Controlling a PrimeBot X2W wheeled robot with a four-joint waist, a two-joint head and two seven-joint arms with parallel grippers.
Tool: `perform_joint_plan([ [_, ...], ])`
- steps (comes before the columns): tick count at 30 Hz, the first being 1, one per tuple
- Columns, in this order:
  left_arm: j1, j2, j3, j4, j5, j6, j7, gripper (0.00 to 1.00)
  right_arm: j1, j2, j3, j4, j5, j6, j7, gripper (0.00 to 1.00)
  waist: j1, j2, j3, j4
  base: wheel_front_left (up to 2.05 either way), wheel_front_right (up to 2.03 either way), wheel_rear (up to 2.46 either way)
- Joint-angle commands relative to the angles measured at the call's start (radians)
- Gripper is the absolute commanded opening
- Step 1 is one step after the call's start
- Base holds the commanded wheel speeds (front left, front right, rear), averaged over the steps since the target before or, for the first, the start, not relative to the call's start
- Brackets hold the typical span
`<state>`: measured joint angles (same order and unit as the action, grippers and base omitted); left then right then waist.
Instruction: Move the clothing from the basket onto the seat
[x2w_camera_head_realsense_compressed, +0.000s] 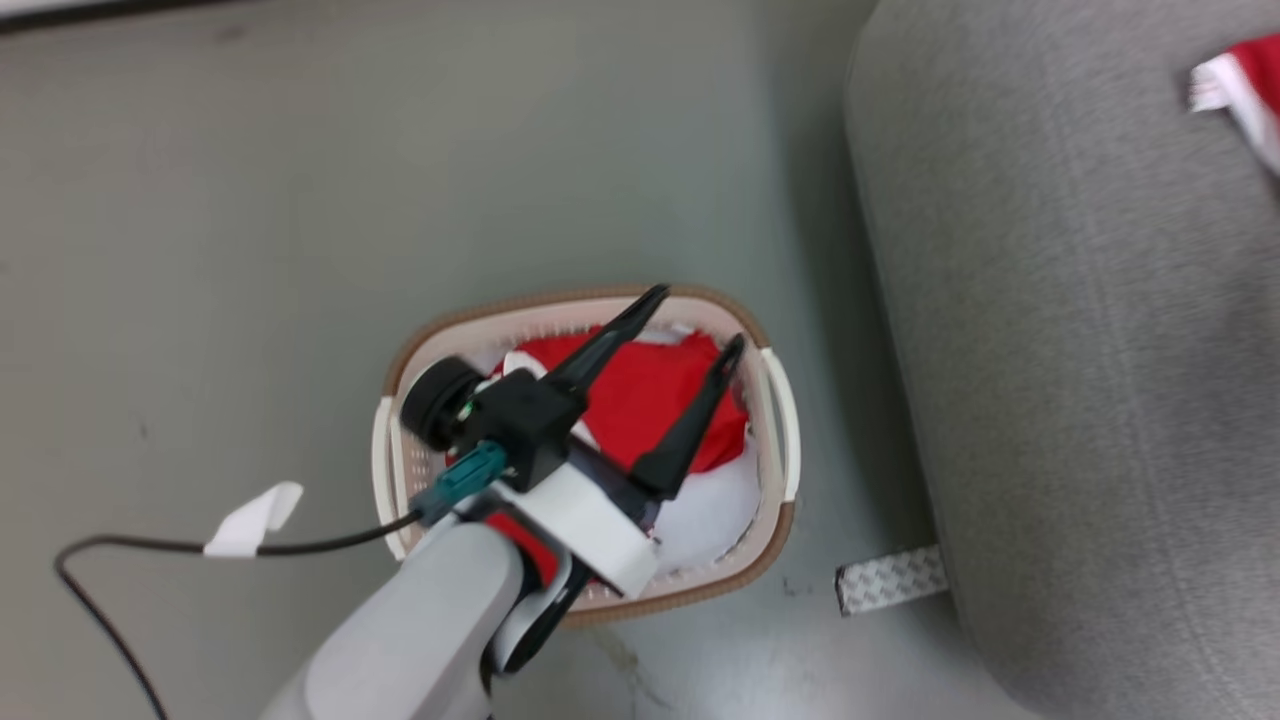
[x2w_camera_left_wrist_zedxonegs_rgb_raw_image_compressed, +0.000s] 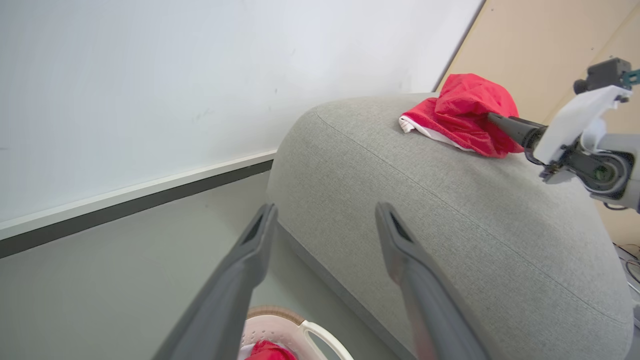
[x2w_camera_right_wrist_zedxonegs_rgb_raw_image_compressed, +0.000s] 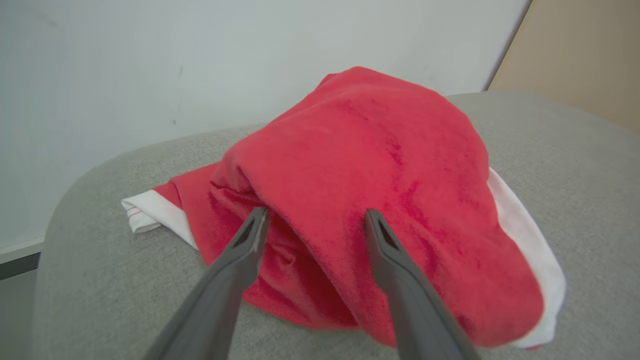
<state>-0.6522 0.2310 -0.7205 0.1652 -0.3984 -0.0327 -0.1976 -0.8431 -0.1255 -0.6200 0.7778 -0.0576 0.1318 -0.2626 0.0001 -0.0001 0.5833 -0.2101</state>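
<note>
Left jaws spread wide with nothing between them, left fingers (x2w_camera_head_realsense_compressed: 600, 350) hanging over the basket (x2w_camera_head_realsense_compressed: 560, 297). The clothing (x2w_camera_head_realsense_compressed: 650, 390) in the basket sits bunched under the two fingers, on top of a white liner (x2w_camera_head_realsense_compressed: 710, 515). Fingers well above it, not touching.

Right jaws also wide, right fingers (x2w_camera_right_wrist_zedxonegs_rgb_raw_image_compressed: 235, 265) either side of a fold of the red garment (x2w_camera_right_wrist_zedxonegs_rgb_raw_image_compressed: 375, 165), which lies heaped on the seat (x2w_camera_right_wrist_zedxonegs_rgb_raw_image_compressed: 575, 165). Tips at the cloth, not pinching it.

Fabric looks light, limp and not fragile, and should drape and trail when lifted. Best hold is probably a raised crumpled ridge mid-bunch, pinching red only and avoiding the liner. The basket stands on the floor (x2w_camera_head_realsense_compressed: 200, 250) just beside the seat.
</note>
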Motion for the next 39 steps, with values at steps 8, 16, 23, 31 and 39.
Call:
perform_joint_plan([
  [8,0.139,0.018,0.073,0.054,-0.057,0.050,-0.058,1.00,0.288,0.054,0.173,-0.213,0.089,-0.002,-0.001,1.00,-0.0001,0.0001,-0.219,-0.019,0.00,0.00,0.00],
  [16,0.290,-0.025,0.190,0.058,-0.049,0.077,-0.067,1.00,0.518,0.064,0.277,-0.382,0.119,-0.002,-0.002,1.00,-0.0001,0.0001,-0.396,0.024,0.00,0.00,0.00],
  [23,0.452,-0.068,0.335,0.048,0.019,0.077,-0.067,1.00,0.663,0.069,0.326,-0.479,0.125,-0.002,-0.001,1.00,-0.0001,0.0001,-0.518,0.072,0.00,0.00,0.00],
  [31,0.591,-0.123,0.495,0.028,0.101,0.035,-0.067,1.00,0.786,0.075,0.382,-0.501,0.150,-0.002,-0.002,1.00,-0.0001,0.0001,-0.582,0.111,0.00,0.00,0.00],
  [39,0.683,-0.164,0.595,0.026,0.153,-0.017,-0.067,1.00,0.831,0.073,0.459,-0.485,0.189,-0.002,-0.001,1.00,-0.0001,0.0001,-0.621,0.122,0.00,0.00,0.00],
])
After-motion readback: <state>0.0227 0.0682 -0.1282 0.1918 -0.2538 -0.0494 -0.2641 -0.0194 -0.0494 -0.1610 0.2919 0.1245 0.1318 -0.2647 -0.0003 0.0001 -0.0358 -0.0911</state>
